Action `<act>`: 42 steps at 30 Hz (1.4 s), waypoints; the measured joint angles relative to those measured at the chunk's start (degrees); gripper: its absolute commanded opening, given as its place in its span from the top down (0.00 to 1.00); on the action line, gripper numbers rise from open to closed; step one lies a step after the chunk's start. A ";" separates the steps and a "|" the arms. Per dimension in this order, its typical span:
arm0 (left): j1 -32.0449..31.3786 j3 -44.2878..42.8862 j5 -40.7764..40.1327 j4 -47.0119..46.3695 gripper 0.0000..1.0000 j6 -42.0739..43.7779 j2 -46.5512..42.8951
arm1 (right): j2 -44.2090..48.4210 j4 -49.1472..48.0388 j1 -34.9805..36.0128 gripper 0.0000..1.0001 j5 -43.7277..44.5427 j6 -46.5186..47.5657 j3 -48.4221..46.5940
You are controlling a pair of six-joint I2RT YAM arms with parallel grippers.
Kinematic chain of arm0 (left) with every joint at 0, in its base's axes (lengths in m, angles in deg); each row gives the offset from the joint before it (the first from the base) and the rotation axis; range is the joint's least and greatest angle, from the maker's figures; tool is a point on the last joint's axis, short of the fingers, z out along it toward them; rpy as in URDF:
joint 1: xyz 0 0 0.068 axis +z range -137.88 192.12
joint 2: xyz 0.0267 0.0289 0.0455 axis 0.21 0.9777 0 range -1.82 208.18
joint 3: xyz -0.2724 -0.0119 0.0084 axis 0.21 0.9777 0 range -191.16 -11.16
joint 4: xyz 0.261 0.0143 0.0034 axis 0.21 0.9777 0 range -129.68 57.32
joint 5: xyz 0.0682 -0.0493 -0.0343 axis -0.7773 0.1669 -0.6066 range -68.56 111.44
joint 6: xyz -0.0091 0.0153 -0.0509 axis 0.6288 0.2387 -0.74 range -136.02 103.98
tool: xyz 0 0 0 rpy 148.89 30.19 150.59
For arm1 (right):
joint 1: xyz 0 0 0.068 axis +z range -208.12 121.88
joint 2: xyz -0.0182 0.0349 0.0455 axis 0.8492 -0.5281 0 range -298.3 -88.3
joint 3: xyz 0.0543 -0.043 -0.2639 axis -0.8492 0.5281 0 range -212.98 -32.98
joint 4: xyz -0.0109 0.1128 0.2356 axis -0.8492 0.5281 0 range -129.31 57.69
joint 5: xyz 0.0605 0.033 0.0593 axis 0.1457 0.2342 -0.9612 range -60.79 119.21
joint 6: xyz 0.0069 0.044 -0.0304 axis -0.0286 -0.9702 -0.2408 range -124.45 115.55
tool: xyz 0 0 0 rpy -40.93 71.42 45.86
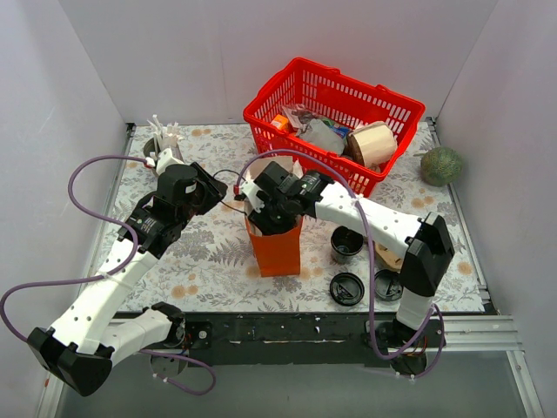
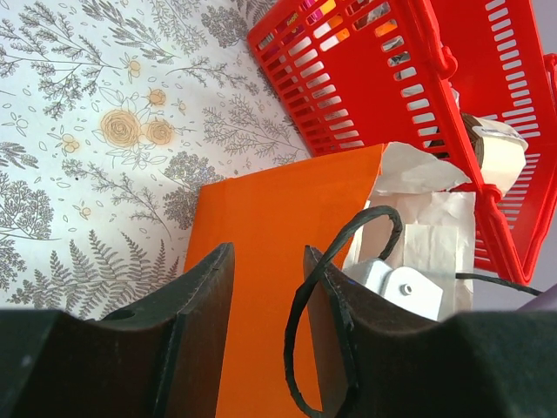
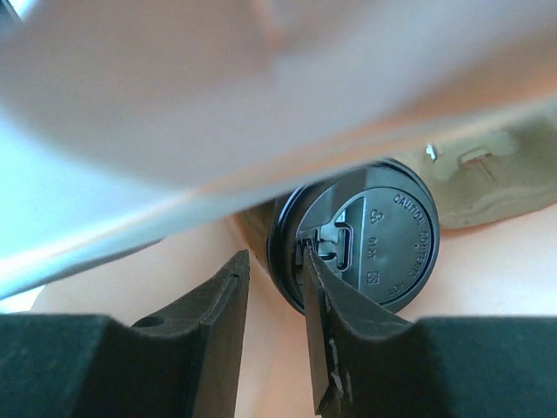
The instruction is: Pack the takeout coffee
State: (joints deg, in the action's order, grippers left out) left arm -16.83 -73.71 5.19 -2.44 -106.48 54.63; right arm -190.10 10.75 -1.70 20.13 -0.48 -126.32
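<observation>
The takeout coffee point(image 3: 365, 235), a dark cup with a round black lid, sits deep inside the orange paper bag point(image 1: 277, 248), next to a brown pulp carrier point(image 3: 487, 174). My right gripper point(image 3: 274, 257) is down in the bag's mouth point(image 1: 271, 218). Its jaws are slightly parted and hold nothing, and one fingertip point(image 3: 306, 261) is at the lid's rim. My left gripper point(image 2: 268, 252) is at the bag's top left edge point(image 1: 224, 187), open. The bag's black cord handle point(image 2: 348, 239) loops against its right finger.
A red basket point(image 1: 335, 122) with packets and a tape roll stands behind the bag. An open black cup point(image 1: 346, 244) and two loose black lids point(image 1: 346, 288) point(image 1: 388, 285) lie to the bag's right. A green ball point(image 1: 441, 165) sits far right.
</observation>
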 measured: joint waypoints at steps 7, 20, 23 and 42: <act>0.00 0.00 0.44 0.00 0.63 -0.02 0.00 | 1.62 1.51 0.00 0.52 3.78 -0.83 -2.51; 0.00 -0.04 1.77 0.00 0.69 -0.20 0.02 | 7.10 -2.27 0.00 0.44 10.54 -2.73 -4.09; 0.00 -0.04 2.36 -0.04 0.68 -0.17 0.02 | 7.96 -4.15 0.00 0.42 12.07 -3.04 -4.07; 0.00 -1.16 13.99 -7.02 0.31 1.79 2.89 | 35.95 -29.68 0.00 0.22 26.99 -5.51 13.77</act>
State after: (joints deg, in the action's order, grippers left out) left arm -16.83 -74.86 19.17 -9.46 -104.68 57.51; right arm -154.15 -18.93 -1.70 47.13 -5.99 -112.55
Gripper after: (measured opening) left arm 0.494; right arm 0.767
